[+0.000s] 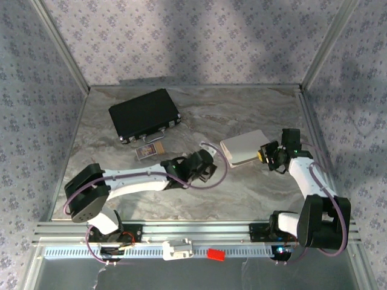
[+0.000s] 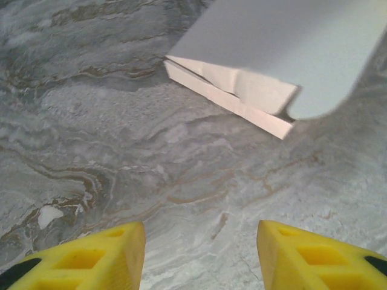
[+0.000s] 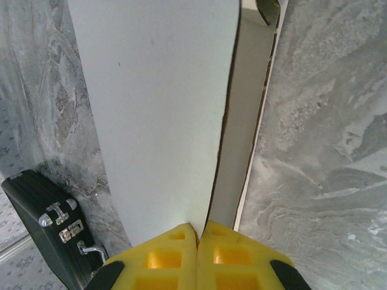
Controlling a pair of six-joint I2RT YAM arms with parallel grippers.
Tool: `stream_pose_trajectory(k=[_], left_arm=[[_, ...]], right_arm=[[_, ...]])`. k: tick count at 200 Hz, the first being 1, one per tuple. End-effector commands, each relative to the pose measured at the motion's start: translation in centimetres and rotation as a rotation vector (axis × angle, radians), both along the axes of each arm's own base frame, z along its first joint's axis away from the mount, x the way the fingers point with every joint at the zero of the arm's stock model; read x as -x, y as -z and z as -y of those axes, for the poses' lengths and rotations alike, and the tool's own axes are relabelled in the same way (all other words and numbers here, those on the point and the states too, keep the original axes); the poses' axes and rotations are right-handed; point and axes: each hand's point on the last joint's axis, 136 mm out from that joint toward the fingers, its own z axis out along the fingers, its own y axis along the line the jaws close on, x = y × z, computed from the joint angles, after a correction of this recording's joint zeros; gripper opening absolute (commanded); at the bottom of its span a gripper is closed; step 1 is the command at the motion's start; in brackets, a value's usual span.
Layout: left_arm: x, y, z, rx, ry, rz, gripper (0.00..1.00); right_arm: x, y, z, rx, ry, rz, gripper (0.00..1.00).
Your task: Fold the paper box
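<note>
The paper box (image 1: 245,147) is white and partly folded, and it lies right of the table's middle. My right gripper (image 1: 264,154) is shut on its near right edge. In the right wrist view the yellow fingertips (image 3: 198,232) pinch the lid panel of the paper box (image 3: 163,109), with a side wall standing beside it. My left gripper (image 1: 208,166) is open, just left of the box and apart from it. In the left wrist view the left gripper (image 2: 201,241) has bare marble between its fingers, and the paper box (image 2: 284,54) with its raised lid lies ahead of them.
A black case (image 1: 145,115) lies at the back left, its latches also in the right wrist view (image 3: 42,223). A small printed card (image 1: 149,150) sits just in front of it. Frame posts and patterned walls enclose the table. A white part (image 1: 178,249) and a red part (image 1: 216,254) rest on the front rail.
</note>
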Motion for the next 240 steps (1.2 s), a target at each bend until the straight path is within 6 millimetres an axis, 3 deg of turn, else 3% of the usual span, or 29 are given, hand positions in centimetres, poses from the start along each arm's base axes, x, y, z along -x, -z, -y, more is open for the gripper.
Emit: stream_pose_trajectory(k=[1,38,70,116,162,240], left_arm=[[-2.0,-1.4,0.4,0.189,-0.079,-0.171,0.53],[-6.5,-0.7,2.0,0.438,-0.285,-0.524,0.52],[-7.7,-1.4,5.2,0.601,-0.349,-0.711,0.52],[-6.7,0.3,9.0,0.626,-0.354,-0.917,0.52],[-5.6,2.8,9.8,0.586,-0.362,-1.005,0.52],[-5.0,2.9,11.0,0.596,-0.348,-1.009,0.52]], right_arm=[[0.5,1.1,0.3,0.019,-0.011,-0.032,0.0],[0.6,1.1,0.2,0.023,-0.02,-0.042,0.0],[0.5,0.7,0.1,0.024,-0.021,-0.04,0.0],[0.3,0.3,0.1,0.018,-0.026,-0.043,0.0],[0.1,-0.1,-0.2,0.002,-0.031,-0.038,0.0],[0.1,-0.3,-0.5,-0.006,-0.035,-0.029,0.0]])
